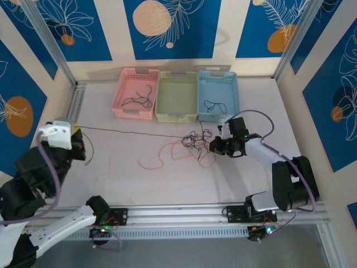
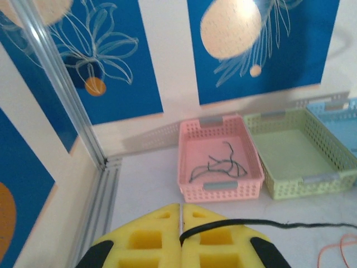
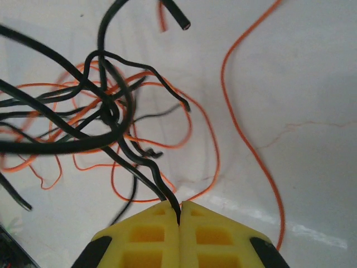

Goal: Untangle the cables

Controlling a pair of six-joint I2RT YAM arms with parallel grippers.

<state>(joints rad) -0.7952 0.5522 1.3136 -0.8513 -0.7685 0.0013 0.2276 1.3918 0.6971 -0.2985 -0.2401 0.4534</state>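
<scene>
Two cables (image 1: pixel 138 99) lie in the pink basket (image 1: pixel 134 113) and blue basket (image 1: pixel 217 73); the tangle (image 1: pixel 191 146) waits on the tabletop (image 1: pixel 139 184), left claw (image 2: pixel 181 209) and right claw (image 3: pixel 179 207) each clamped on a black strand (image 2: pixel 268 224)

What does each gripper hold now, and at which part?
Left gripper: a black cable, near one end, taut toward the tangle. Right gripper: a black strand at the tangle's edge.

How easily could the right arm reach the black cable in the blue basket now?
Probably not yet: the right gripper is shut on a black strand of the tangle and must release first. Otherwise the open-topped blue basket lies just beyond it, nothing between.
</scene>
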